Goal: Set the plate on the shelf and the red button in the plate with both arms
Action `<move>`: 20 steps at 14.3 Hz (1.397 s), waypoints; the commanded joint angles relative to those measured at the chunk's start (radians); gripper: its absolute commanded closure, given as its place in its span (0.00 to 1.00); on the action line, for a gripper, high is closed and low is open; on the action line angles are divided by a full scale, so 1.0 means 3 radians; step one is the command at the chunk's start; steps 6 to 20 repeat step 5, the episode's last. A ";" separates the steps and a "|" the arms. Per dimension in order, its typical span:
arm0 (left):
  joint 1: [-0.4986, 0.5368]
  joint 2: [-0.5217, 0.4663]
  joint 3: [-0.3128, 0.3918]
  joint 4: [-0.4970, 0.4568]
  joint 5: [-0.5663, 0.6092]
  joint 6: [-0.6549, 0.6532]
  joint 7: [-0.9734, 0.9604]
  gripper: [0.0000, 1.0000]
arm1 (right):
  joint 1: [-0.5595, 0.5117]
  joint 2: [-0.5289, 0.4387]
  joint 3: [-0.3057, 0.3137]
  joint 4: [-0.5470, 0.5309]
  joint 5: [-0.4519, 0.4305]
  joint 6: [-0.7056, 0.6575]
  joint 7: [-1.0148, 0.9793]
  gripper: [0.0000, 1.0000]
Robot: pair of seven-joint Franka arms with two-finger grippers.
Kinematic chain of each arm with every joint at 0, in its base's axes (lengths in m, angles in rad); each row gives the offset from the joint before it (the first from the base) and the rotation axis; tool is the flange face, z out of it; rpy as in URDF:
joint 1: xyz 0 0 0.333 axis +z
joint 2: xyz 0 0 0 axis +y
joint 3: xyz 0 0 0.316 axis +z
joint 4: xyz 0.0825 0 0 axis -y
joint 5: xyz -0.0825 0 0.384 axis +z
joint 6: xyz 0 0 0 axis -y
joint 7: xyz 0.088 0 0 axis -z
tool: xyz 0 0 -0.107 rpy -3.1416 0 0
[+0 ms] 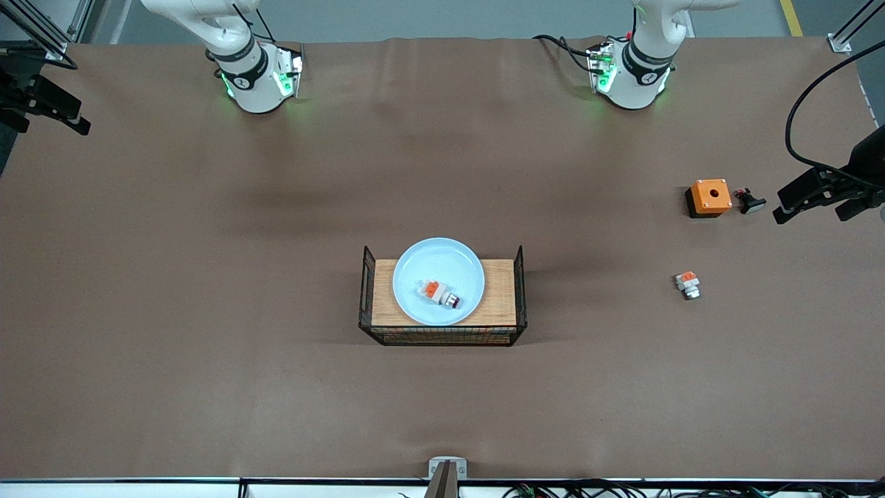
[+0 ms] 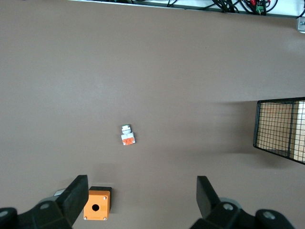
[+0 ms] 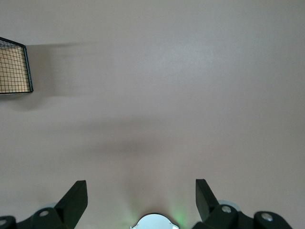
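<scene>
The pale blue plate [image 1: 438, 263] lies on a wooden tray with black wire-mesh ends [image 1: 499, 294] at the middle of the table. The red button [image 1: 442, 295] lies on its side in the plate, its dark red cap toward the front camera. My left gripper [image 1: 810, 205] is open and empty, up in the air at the left arm's end of the table, by the orange cube; it shows in the left wrist view [image 2: 142, 191]. My right gripper [image 1: 52, 119] is open and empty, high over the right arm's end, and shows in the right wrist view [image 3: 141, 193].
An orange cube with a hole [image 1: 710, 197] [image 2: 96, 204] stands at the left arm's end, a small black part [image 1: 750, 202] beside it. A white-and-orange part without a red tip [image 1: 688, 284] [image 2: 127, 136] lies nearer the front camera. The tray's mesh end shows in both wrist views [image 2: 281, 129] [image 3: 14, 67].
</scene>
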 commanded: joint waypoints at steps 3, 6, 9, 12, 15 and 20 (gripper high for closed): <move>-0.0031 -0.0035 0.0005 0.0010 0.0050 -0.0027 -0.0006 0.00 | -0.0004 0.0015 0.0007 0.0047 -0.0033 -0.0029 -0.0005 0.00; -0.0031 -0.0035 0.0005 0.0010 0.0050 -0.0027 -0.0016 0.00 | -0.0004 0.0015 0.0012 0.0042 -0.0033 -0.0029 -0.0010 0.00; -0.0031 -0.0035 0.0005 0.0010 0.0050 -0.0027 -0.0016 0.00 | -0.0004 0.0015 0.0012 0.0042 -0.0033 -0.0029 -0.0010 0.00; -0.0031 -0.0035 0.0005 0.0010 0.0050 -0.0027 -0.0016 0.00 | -0.0004 0.0015 0.0012 0.0042 -0.0033 -0.0029 -0.0010 0.00; -0.0031 -0.0035 0.0005 0.0010 0.0050 -0.0027 -0.0016 0.00 | -0.0004 0.0015 0.0012 0.0042 -0.0033 -0.0029 -0.0010 0.00; -0.0031 -0.0035 0.0005 0.0010 0.0050 -0.0027 -0.0016 0.00 | -0.0004 0.0015 0.0012 0.0042 -0.0033 -0.0029 -0.0010 0.00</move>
